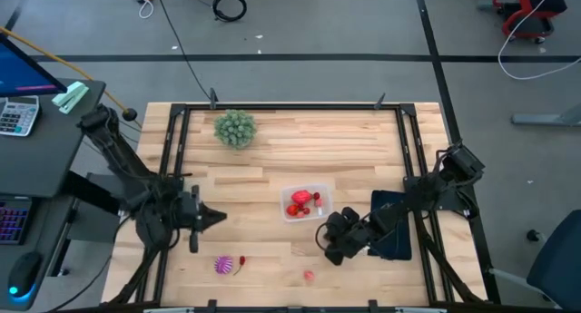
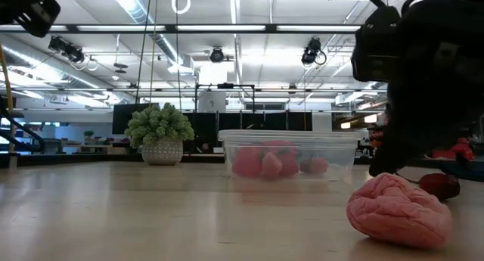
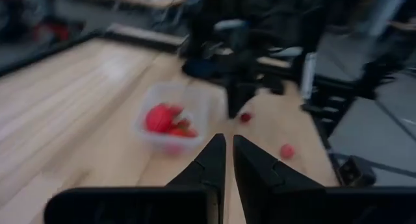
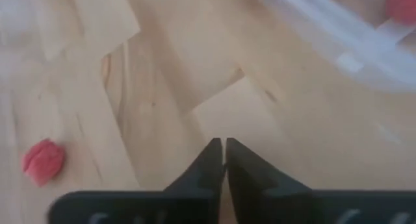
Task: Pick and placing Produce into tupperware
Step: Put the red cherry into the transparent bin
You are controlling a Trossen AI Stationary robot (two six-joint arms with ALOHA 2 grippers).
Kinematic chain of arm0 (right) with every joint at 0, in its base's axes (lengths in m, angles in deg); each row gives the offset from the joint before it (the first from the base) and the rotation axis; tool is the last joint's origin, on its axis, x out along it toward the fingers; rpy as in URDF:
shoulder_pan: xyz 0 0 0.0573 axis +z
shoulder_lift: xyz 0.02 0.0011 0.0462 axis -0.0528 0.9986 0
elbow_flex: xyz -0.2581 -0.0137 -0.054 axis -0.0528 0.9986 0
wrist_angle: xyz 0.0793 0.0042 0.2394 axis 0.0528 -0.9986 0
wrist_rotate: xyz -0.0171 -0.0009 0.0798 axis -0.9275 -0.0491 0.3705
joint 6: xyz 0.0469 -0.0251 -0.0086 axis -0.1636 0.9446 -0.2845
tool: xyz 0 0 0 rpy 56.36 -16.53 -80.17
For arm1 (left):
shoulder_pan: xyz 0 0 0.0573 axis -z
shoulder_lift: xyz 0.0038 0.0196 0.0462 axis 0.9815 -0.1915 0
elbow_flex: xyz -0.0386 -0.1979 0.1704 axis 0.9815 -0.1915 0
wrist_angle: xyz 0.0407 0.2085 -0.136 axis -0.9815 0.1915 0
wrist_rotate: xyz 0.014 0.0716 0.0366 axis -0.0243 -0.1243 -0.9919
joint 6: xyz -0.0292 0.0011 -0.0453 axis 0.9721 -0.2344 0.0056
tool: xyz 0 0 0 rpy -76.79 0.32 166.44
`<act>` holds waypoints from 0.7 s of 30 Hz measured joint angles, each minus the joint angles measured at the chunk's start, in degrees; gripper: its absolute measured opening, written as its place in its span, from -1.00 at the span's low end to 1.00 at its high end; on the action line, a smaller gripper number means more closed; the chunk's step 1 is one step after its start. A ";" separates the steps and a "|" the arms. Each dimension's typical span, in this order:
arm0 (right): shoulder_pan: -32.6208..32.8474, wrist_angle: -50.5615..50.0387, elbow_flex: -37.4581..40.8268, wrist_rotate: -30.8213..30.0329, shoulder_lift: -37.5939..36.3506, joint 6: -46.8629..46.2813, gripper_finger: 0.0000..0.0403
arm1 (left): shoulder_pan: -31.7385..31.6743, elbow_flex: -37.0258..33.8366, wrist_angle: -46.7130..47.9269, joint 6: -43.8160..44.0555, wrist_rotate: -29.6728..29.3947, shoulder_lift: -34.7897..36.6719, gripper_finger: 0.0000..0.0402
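Observation:
The clear tupperware tub (image 1: 302, 204) stands at the table's middle with several red produce pieces (image 1: 299, 204) inside; it also shows in the low view (image 2: 287, 155) and in the left wrist view (image 3: 172, 117). A pink piece (image 1: 309, 276) lies near the near edge (image 2: 398, 210) (image 4: 43, 161). A spiky purple piece (image 1: 222, 265) and a small red one (image 1: 241, 261) lie to its left. Another small red piece (image 3: 245, 117) lies under the right arm. My left gripper (image 1: 218, 218) (image 3: 229, 143) is shut, left of the tub. My right gripper (image 1: 325, 241) (image 4: 224, 146) is shut, low over bare wood just near-right of the tub.
A bushy green plant (image 1: 235, 129) in a pot stands near the far edge (image 2: 159, 132). A flat dark pad (image 1: 390, 224) lies under the right arm at the table's right. Black rails run along the table's sides. Bare wood lies between the tub and the plant.

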 joint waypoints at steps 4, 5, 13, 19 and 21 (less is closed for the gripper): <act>-1.08 0.02 0.00 -0.01 0.00 1.04 -0.96 | -2.22 -7.30 -21.34 -14.28 11.47 -0.02 -0.83; -1.30 0.02 0.00 0.02 0.00 0.97 -0.96 | -2.96 -8.86 -26.10 -16.61 14.50 -0.02 -0.83; -1.63 3.57 -1.92 -1.67 0.00 5.05 -0.98 | -9.88 -13.59 -36.07 -23.43 18.26 -0.02 -0.83; -4.87 4.45 -11.15 -5.00 -0.09 24.41 -0.98 | -14.86 -13.59 -36.19 -23.43 22.68 -0.02 -0.83; -7.03 4.54 -13.66 -8.28 -0.17 29.50 -0.99 | -16.35 -13.59 -36.21 -23.31 25.89 -0.02 -0.83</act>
